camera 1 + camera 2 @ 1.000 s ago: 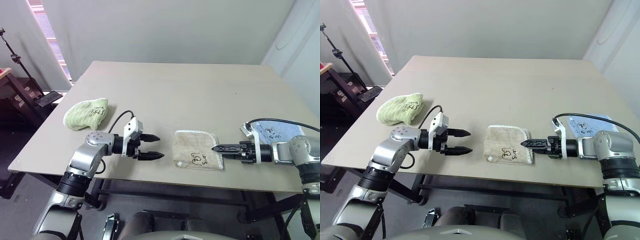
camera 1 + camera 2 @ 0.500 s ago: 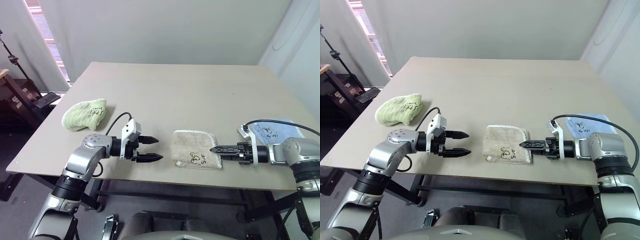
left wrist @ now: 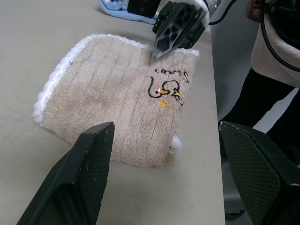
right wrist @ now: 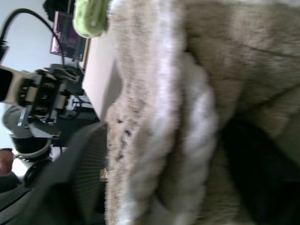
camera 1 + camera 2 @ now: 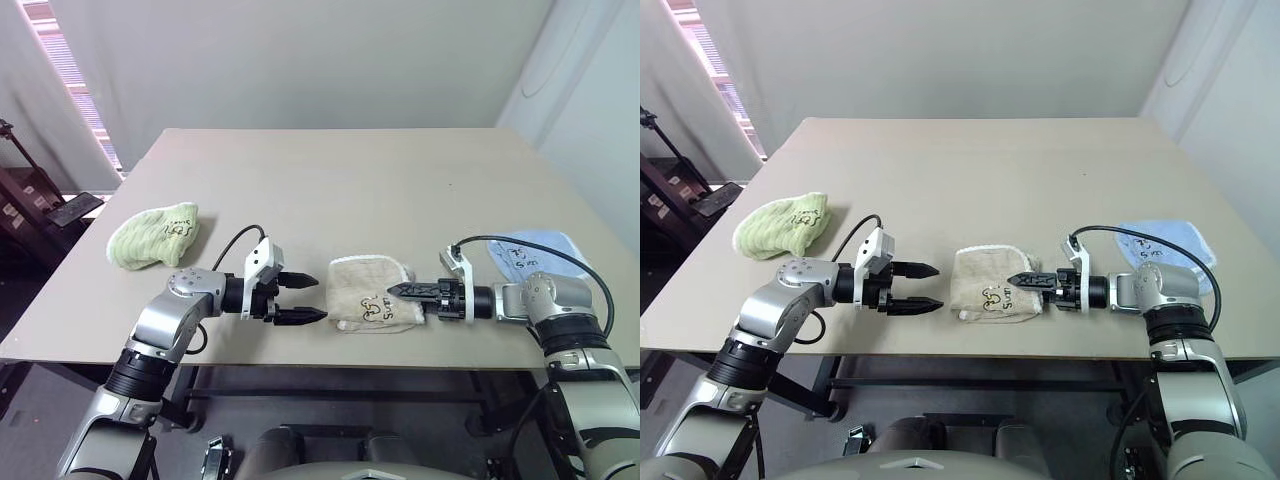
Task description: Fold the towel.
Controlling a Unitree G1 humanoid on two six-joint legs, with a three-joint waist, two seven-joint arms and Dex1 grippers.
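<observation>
Towel: the beige terry cloth towel with white corded edging [image 5: 372, 294] lies already folded into a small square near the front edge of the pale wooden desk [image 5: 340, 180], between your two arms.
Right fingers: the right gripper [image 5: 396, 291] reaches in level from the right, its tips over the towel's right edge. In the right wrist view, cloth and white cord [image 4: 187, 140] bunch between the fingers, which are still wide open around that edge; the grip is not yet closed.
Left fingers: the left gripper [image 5: 306, 299] hangs just off the towel's left edge, spread wide, holding nothing.
Doing the step well: judging from the layers, you likely want every ply of the right edge pinched before lifting. Close fully, raise only slightly, then carry the edge leftward so the corners meet.
Risk: a shallow pinch could catch just the top layer and undo the fold.
Left wrist view adds: black handwriting [image 3: 164, 86] on top of the towel, a small white tuft at its near corner [image 3: 175, 142], and a person's dark trousers [image 3: 248, 93] beyond the desk.
Head views add: a crumpled light green cloth [image 5: 152, 236] far left and a light blue cloth [image 5: 530, 252] behind the right arm.
</observation>
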